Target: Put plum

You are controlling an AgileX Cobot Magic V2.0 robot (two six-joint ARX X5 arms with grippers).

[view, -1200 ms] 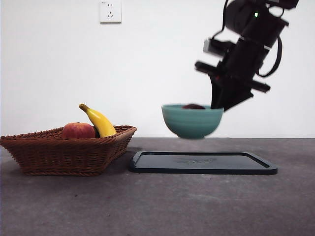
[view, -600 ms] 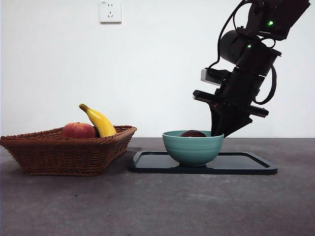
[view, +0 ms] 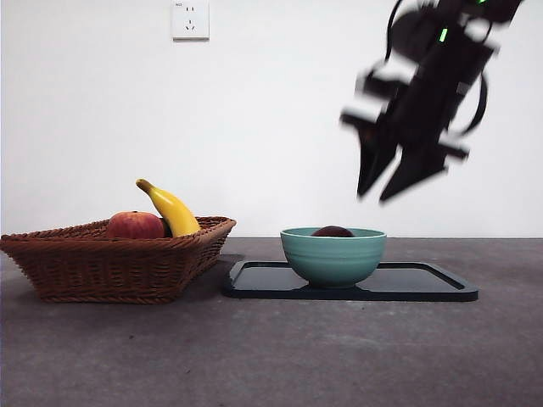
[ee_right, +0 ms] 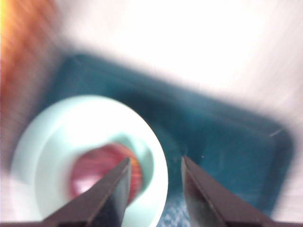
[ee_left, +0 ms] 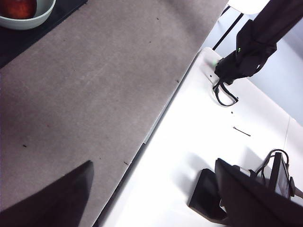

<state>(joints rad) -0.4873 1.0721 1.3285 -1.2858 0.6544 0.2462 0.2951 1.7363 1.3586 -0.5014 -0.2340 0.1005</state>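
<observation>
The dark maroon plum (view: 333, 231) lies inside a teal bowl (view: 333, 259) that stands on a black tray (view: 424, 284); only its top shows over the rim. My right gripper (view: 375, 197) hangs blurred above the bowl's right rim, open, clear of bowl and fruit. The right wrist view looks down between the spread jaws of the right gripper (ee_right: 155, 160) onto the plum (ee_right: 102, 175) in the bowl (ee_right: 52, 142). My left gripper (ee_left: 154, 163) waits off to the side, open and holding nothing, with the bowl (ee_left: 33, 16) and plum (ee_left: 19, 7) far from it.
A wicker basket (view: 110, 263) at the left holds a yellow banana (view: 174, 212) and a red-orange fruit (view: 134, 225). The basket's right corner sits close to the tray's left end. In the left wrist view the table edge (ee_left: 158, 118) borders a white surface.
The right gripper lowered the bowl with the plum onto the tray, let go of the rim, and has risen above it. Basket and fruit stayed put.
</observation>
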